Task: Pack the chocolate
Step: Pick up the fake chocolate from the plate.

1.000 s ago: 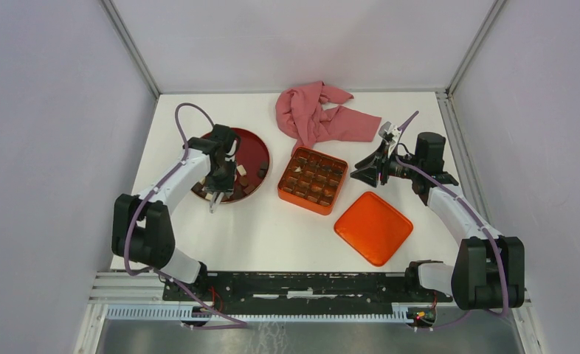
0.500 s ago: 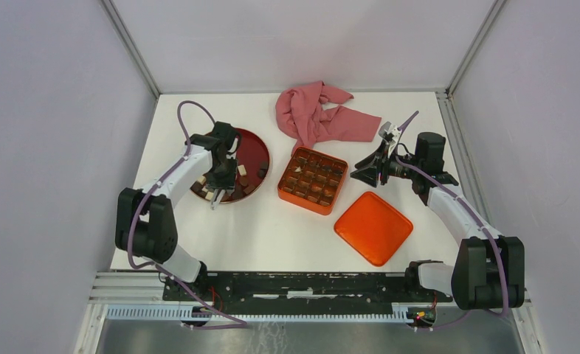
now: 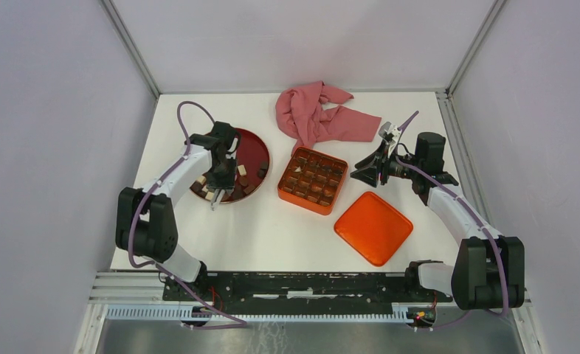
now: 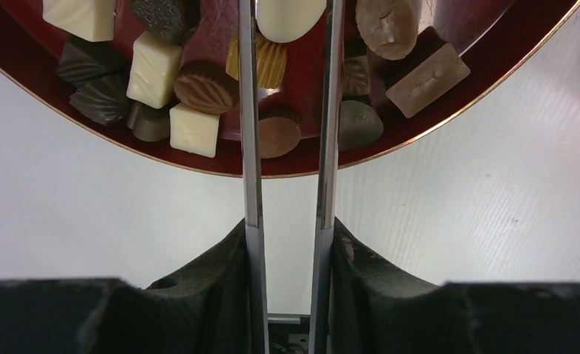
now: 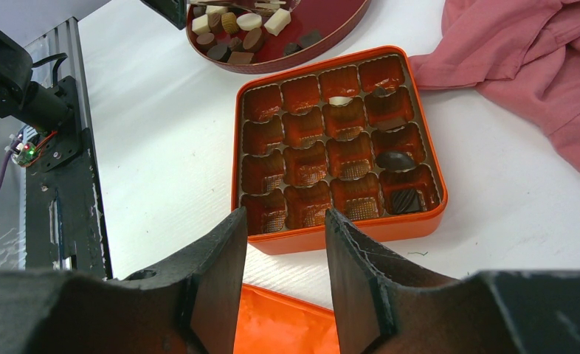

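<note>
The chocolate is mostly heaped on the dark-red plate (image 4: pixel 494 37) at the left of the bench (image 3: pixel 272 236), a jumble of dark, tan and cream pieces crowded toward the rim. Only a few sit in the orange tin (image 5: pixel 390 230). They look light and rigid but easy to scuff or chip, and smooth enough to squirt out of a hard pinch. I'd say a soft squeeze across the two widest opposite sides, low on the piece, is the way to take one. The left gripper (image 3: pixel 216 188) hangs over the plate with its thin blades narrowly apart. A cream oval piece (image 4: pixel 291 16) fills the gap between them near the tips, and a round brown piece (image 4: pixel 280 136) pokes in lower down. Whether the oval is pinched or only bracketed I cannot tell, as the tips run out of view. The right gripper (image 5: pixel 283 217) waits just beside the tin, jaws apart, holding nothing.
</note>
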Available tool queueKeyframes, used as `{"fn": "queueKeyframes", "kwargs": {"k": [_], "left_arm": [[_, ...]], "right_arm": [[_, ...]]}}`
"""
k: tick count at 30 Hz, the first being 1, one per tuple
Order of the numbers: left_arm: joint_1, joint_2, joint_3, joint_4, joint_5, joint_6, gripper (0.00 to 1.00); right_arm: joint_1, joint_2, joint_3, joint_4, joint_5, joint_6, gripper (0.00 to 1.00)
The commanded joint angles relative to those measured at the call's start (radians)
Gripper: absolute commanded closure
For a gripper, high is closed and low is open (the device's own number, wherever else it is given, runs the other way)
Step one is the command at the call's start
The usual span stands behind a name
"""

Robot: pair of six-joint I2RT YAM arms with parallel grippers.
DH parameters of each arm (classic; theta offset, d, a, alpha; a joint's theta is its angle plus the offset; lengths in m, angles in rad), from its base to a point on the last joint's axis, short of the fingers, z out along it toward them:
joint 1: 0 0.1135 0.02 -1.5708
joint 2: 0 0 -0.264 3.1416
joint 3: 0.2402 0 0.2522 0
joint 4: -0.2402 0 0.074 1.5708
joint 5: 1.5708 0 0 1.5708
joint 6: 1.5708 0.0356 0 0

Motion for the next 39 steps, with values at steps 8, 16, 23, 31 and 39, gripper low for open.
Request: {"fn": "queueKeyframes", "kwargs": {"k": [8, 16, 23, 31, 39], "left_arm": [[0.006, -0.09, 0.026, 0.035, -0.028, 0.011, 0.98], [0.006, -0.137, 0.015, 0.032, -0.041, 0.002, 0.98], [0.005, -0.212, -0.014, 0.045, -0.005, -0.006, 0.98], [0.006, -0.31, -0.059, 0.09, 0.057, -0.029, 0.98], [0.006, -0.41, -0.115, 0.155, 0.123, -0.033, 0.98]], "right_arm": [[0.003, -0.001, 0.032, 0.016, -0.002, -0.012, 0.51], [0.002, 0.0, 0.032, 0.018, -0.003, -0.011, 0.51], [0.003, 0.006, 0.031, 0.016, 0.007, -0.019, 0.51], [0.031, 0.033, 0.083, -0.133, 0.067, -0.215, 0.43], [0.17, 0.066, 0.147, -0.25, 0.223, -0.604, 0.23]]}}
